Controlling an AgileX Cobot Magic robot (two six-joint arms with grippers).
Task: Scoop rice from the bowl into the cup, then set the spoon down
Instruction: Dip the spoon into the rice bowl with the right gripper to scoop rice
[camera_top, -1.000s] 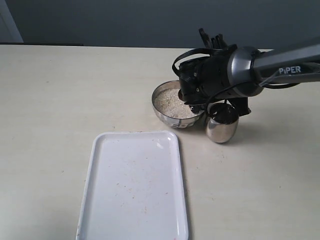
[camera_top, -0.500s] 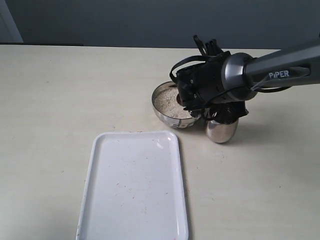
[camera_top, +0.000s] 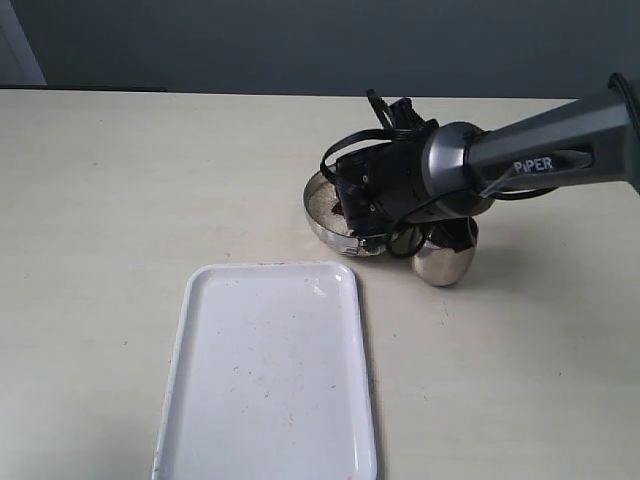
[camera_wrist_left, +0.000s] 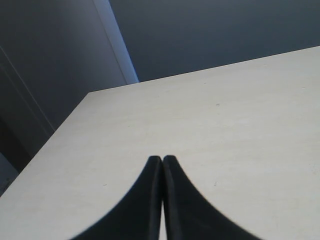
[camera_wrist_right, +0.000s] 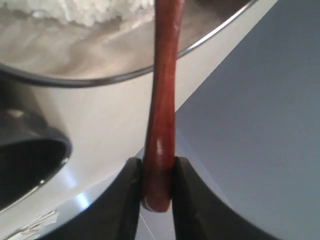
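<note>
Right wrist view has the right gripper (camera_wrist_right: 157, 166) clamped on the very end of the wooden spoon (camera_wrist_right: 163, 95). The handle runs up over the rim of the steel bowl (camera_wrist_right: 95, 117) toward the rice (camera_wrist_right: 85, 12) heaped inside. So short a pinch on a smooth, rounded handle could let the spoon swivel or slide once it carries grain. A tilted scoop would shed rice over the rim onto the table (camera_top: 120, 180). The cup (camera_top: 446, 262) stands just beside the bowl, under the bulky wrist, and its mouth is narrow. A poorly aimed pour could miss it, and a low swing could knock it over.

The spoon's scoop end is cut off in the wrist view. From outside, the arm covers most of the bowl, so whether the scoop is loaded or in the rice cannot be told. The cup's contents cannot be made out either. The left gripper (camera_wrist_left: 162, 161) idles away from the work, fingers pressed together on nothing. The white tray (camera_top: 270, 400) lies near the bowl.
</note>
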